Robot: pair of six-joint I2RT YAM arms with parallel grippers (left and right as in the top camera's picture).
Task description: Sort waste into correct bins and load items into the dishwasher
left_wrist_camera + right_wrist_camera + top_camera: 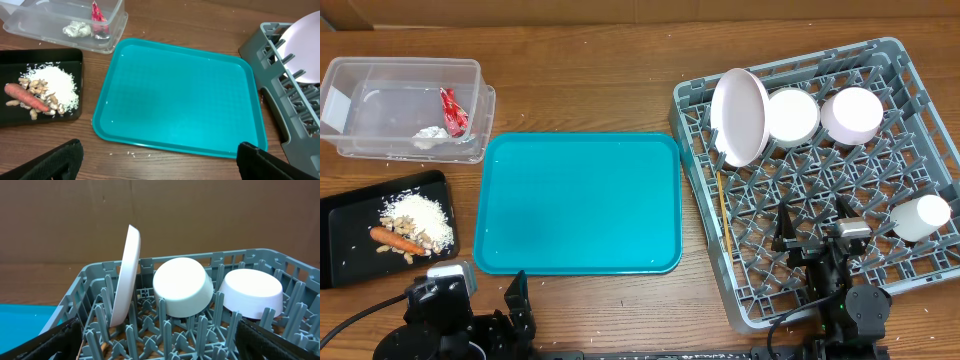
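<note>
The clear tub at the back left holds the red wrapper and the whitish scrap. The black tray holds the food bits with crumbs and the carrot. The grey dish rack holds the upright plate, two bowls, the cup and the chopsticks. My left gripper is open and empty, high over the table in front of the teal tray. My right gripper is open and empty over the rack's front part.
The teal serving tray lies empty in the middle between the bins and the rack. A few white crumbs lie on the wood near its front edge. A brown cardboard wall stands behind the rack.
</note>
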